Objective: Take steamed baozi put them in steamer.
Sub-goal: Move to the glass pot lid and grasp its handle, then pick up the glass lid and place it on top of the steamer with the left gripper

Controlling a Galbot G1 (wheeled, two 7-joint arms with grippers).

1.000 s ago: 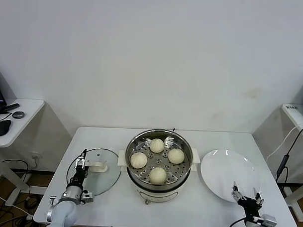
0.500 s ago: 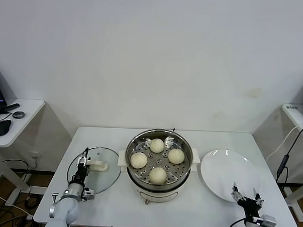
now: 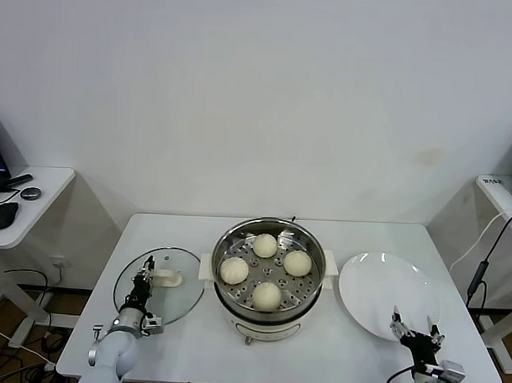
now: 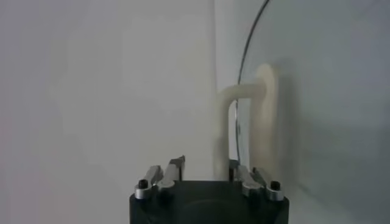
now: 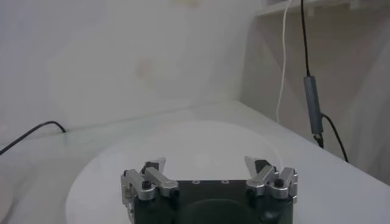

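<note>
**Left arm sinks lower by the lid; all four buns sit in the pot**

Since the earlier frames the left gripper has moved a little to the right and slightly lower, to the lid's handle, while the right gripper has hardly shifted.

The four small round cream-white steamed baozi lie apart from one another on the perforated tray inside the round shiny stainless-steel steamer with white side handles, which stands at the middle of the tabletop. None is on the flat round white plate beside the steamer toward the right edge.

The round glass lid with a white handle lies flat toward the left edge, just beside the steamer. The left gripper is over its left part, its fingers at the handle's left end. In the left wrist view its jaws are parted, gripping nothing, and the white handle's bar reaches in between them.

The right gripper is at the near-right corner, at the plate's near rim. Its jaws are spread wide and empty in the right wrist view, with the plate ahead of them.
</note>
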